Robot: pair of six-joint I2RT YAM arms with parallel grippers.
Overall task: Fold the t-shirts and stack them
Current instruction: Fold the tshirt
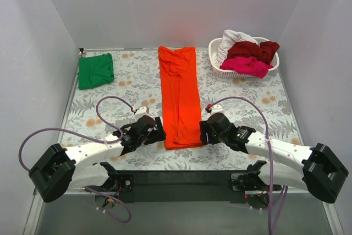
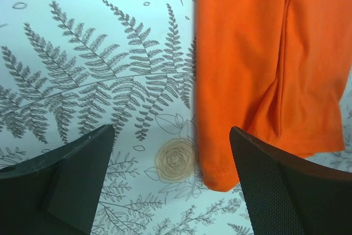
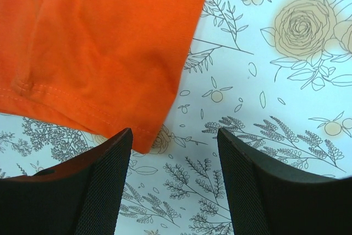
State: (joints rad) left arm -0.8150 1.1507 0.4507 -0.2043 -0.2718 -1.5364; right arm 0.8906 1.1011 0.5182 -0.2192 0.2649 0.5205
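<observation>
An orange-red t-shirt (image 1: pixel 179 97) lies folded into a long narrow strip down the middle of the table, its hem toward me. My left gripper (image 1: pixel 158 131) is open beside the strip's near left corner (image 2: pixel 220 177), which sits between the fingers with nothing gripped. My right gripper (image 1: pixel 202 131) is open by the near right corner (image 3: pixel 140 138), also holding nothing. A green t-shirt (image 1: pixel 95 71) lies folded at the back left. Dark red (image 1: pixel 254 51), magenta pink (image 1: pixel 247 66) and white (image 1: pixel 234 41) t-shirts are heaped in a basket.
The white lattice basket (image 1: pixel 219 70) stands at the back right. The table wears a floral-print cloth (image 1: pixel 132 83). Grey walls close in the left, right and back sides.
</observation>
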